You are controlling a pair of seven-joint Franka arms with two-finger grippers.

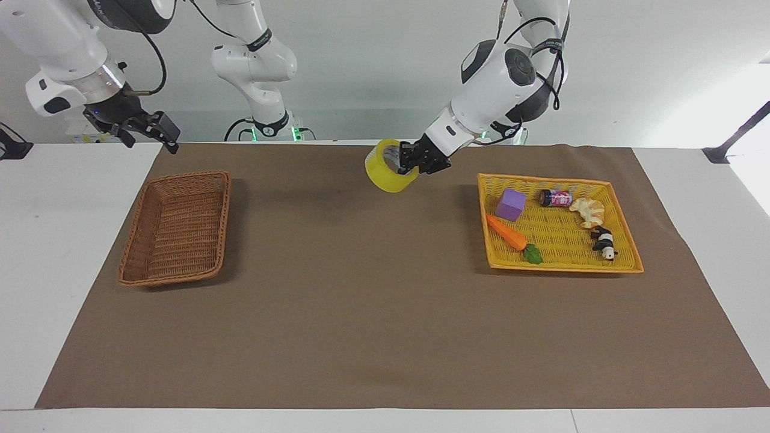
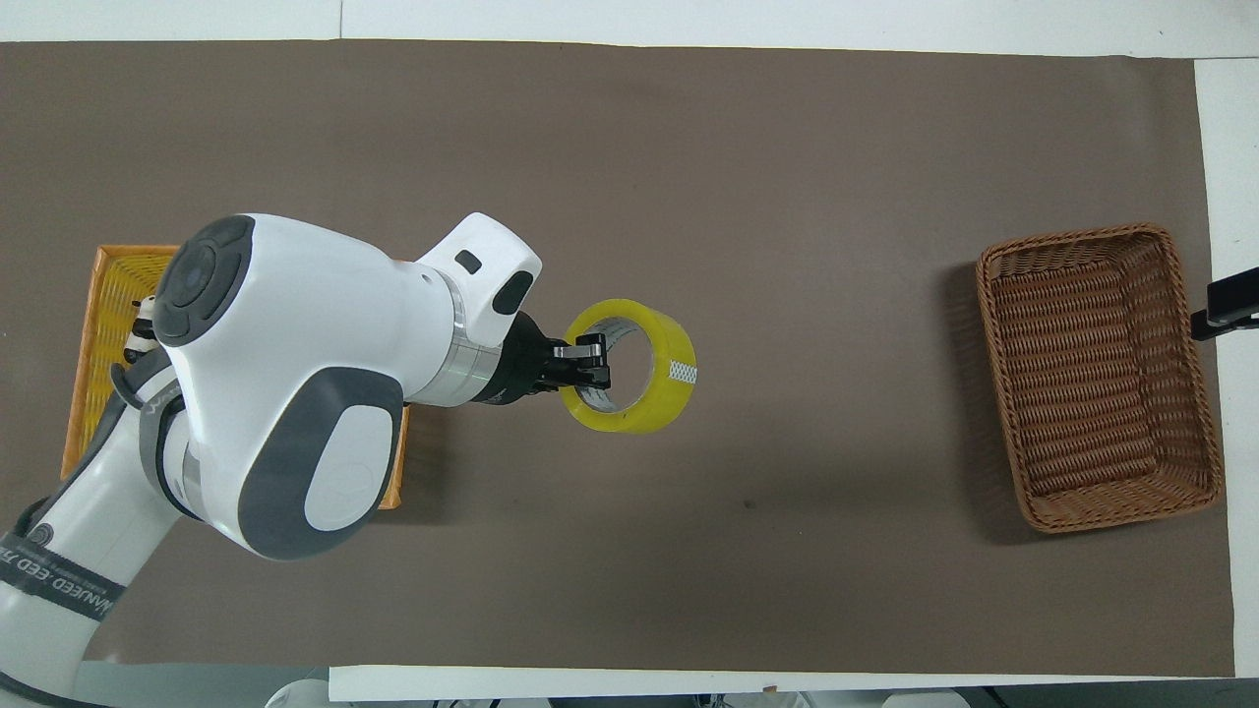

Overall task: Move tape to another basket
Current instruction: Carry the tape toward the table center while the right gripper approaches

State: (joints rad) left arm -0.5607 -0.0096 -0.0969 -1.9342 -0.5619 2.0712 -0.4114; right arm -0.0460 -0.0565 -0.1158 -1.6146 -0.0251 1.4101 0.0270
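The yellow tape (image 1: 387, 172) (image 2: 651, 388) hangs in the air over the brown mat, between the two baskets. My left gripper (image 1: 408, 159) (image 2: 591, 358) is shut on the roll's wall, one finger inside the core. The brown wicker basket (image 1: 175, 227) (image 2: 1097, 376) sits at the right arm's end of the table with nothing in it. My right gripper (image 1: 150, 130) waits raised over the table's edge by that basket, its fingers open and holding nothing; only its tip (image 2: 1225, 308) shows in the overhead view.
The yellow basket (image 1: 559, 264) (image 2: 93, 334) at the left arm's end holds a purple block (image 1: 511, 204), a carrot (image 1: 508, 233), a small can (image 1: 555, 197), a croissant (image 1: 588, 210) and a panda figure (image 1: 603, 242). A brown mat (image 1: 361, 313) covers the table.
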